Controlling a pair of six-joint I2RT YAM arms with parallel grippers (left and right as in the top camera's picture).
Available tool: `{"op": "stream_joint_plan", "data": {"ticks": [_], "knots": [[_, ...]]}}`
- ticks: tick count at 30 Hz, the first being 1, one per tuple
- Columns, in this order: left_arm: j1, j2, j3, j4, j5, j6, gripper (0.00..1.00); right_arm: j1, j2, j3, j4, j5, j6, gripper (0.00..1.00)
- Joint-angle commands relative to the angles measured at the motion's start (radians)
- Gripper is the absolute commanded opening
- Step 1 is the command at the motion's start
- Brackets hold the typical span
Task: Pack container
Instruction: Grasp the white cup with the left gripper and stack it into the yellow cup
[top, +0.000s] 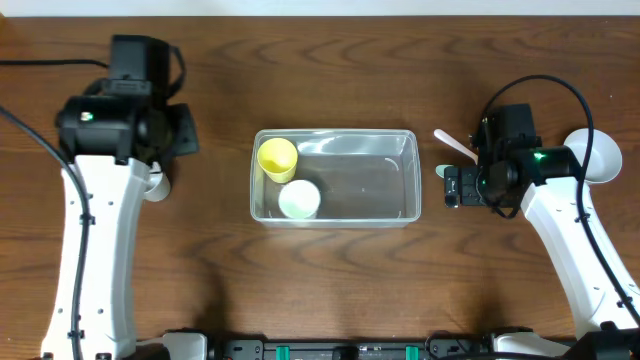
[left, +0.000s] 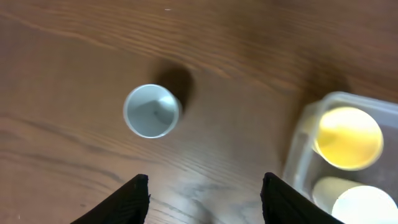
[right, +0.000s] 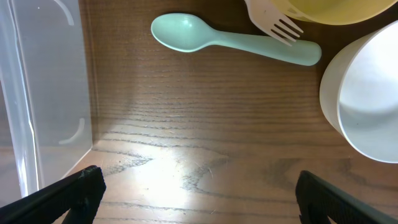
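My left hand, half open and empty, could clip the pale cup at eleven o'clock, toppling it across the surface.

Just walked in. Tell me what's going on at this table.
Two robot arms are packing a clear container. A yellow cup and a white cup sit at its left end. The left end effector hangs open near a pale cup standing on the table. The right end effector, also open, hovers beside the container near a green spoon, a fork and a white bowl. Neither holds anything.
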Motion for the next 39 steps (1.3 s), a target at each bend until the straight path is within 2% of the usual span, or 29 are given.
{"op": "stream_joint_plan", "data": {"ticks": [1, 8, 18, 28, 30, 32, 34, 36, 39], "knots": [[0.053, 0.037, -0.009, 0.010, -0.015, 0.001, 0.59, -0.009, 0.004, 0.016, 0.000, 0.011, 0.008, 0.99], [0.139, 0.170, -0.013, 0.030, -0.009, 0.001, 0.59, -0.009, 0.004, 0.016, 0.000, 0.011, 0.009, 0.99], [0.250, 0.427, -0.013, 0.047, 0.132, 0.018, 0.59, -0.009, 0.004, 0.016, 0.000, 0.011, 0.008, 0.99], [0.268, 0.634, -0.013, 0.058, 0.166, 0.032, 0.58, -0.009, 0.004, 0.016, -0.002, 0.011, 0.008, 0.99], [0.268, 0.653, -0.013, 0.056, 0.166, 0.032, 0.47, -0.009, 0.004, 0.016, -0.004, 0.011, 0.008, 0.99], [0.268, 0.660, -0.013, 0.055, 0.166, 0.032, 0.27, -0.009, 0.004, 0.016, -0.005, 0.011, 0.009, 0.99], [0.268, 0.657, -0.013, 0.054, 0.166, 0.032, 0.15, -0.009, 0.004, 0.016, -0.007, 0.011, 0.008, 0.99], [0.268, 0.652, -0.013, 0.047, 0.166, 0.032, 0.07, -0.009, 0.004, 0.016, -0.008, 0.011, 0.008, 0.99], [0.267, 0.639, -0.012, 0.038, 0.166, 0.031, 0.06, -0.009, 0.004, 0.016, -0.008, 0.011, 0.008, 0.99]]}}
